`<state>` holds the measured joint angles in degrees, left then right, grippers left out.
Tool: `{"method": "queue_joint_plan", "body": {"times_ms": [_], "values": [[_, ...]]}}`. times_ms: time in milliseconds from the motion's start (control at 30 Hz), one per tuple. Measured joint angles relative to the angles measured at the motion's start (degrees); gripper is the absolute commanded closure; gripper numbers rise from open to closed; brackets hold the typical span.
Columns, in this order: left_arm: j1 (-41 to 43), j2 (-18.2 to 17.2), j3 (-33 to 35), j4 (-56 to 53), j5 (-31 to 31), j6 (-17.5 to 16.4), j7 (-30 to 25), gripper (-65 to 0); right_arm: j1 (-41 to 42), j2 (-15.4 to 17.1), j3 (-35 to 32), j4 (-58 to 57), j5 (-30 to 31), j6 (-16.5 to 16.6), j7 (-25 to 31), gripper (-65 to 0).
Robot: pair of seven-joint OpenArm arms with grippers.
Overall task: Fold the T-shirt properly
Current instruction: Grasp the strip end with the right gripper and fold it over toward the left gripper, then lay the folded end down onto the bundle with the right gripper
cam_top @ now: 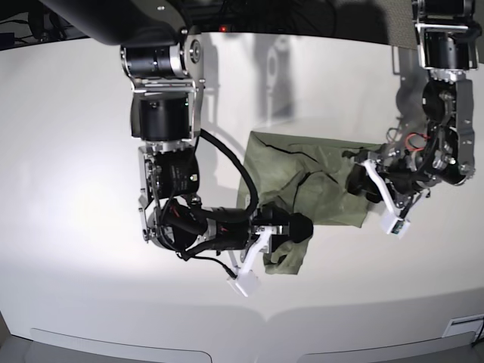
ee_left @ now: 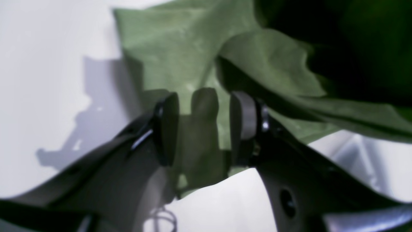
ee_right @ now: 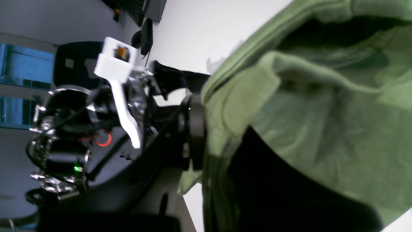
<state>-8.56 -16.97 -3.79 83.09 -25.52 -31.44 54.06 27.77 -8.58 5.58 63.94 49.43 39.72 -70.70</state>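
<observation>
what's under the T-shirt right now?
Bare white table shows around the T-shirt. The right gripper is shut on its lifted near edge. Anything beneath the crumpled middle is covered.

The base view looks from the front and above across the white table (cam_top: 76, 151), far enough to take in both arms; the left wrist view sits close behind the left gripper (ee_left: 204, 125), facing along its fingers onto the T-shirt (ee_left: 167, 48) and table; the right wrist view rides tight against the cloth, looking sideways over the table toward the opposite arm; all three share the T-shirt.
</observation>
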Motion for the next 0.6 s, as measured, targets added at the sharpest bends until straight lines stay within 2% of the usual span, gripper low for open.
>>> {"method": "queue_joint_plan", "body": {"times_ms": [33,67,133,200,400,500,600], "values": [[0.0,-0.7,0.0,0.4,0.0,0.4,0.0,-25.8,0.0,0.0,-0.8,0.0,0.0,0.0,0.0,0.0],[0.0,-1.4,0.0,0.7,0.2,1.5,-0.1,-25.8,0.0,0.0,-1.6,0.0,0.1,0.0,0.0,-3.2],[0.0,-2.9,0.0,1.0,0.3,3.0,-0.3,-25.8,0.0,0.0,-3.7,0.0,0.2,0.0,0.2,-17.2],[0.0,-4.7,0.1,1.0,0.7,4.1,-1.0,-25.8,0.0,0.0,-6.4,0.0,2.7,0.0,0.0,-24.3],[0.0,-9.8,0.1,1.1,1.1,6.5,-1.3,-25.8,0.0,0.0,-15.0,0.0,9.1,0.0,2.1,-24.7],[0.0,-10.2,0.1,1.1,1.1,6.5,-1.4,-25.8,0.0,0.0,-17.7,0.0,9.3,0.0,5.0,-24.6],[0.0,-10.2,0.1,1.1,0.4,6.5,-1.3,-25.8,0.0,0.0,-18.4,0.0,9.2,0.0,5.1,-24.6]]}}
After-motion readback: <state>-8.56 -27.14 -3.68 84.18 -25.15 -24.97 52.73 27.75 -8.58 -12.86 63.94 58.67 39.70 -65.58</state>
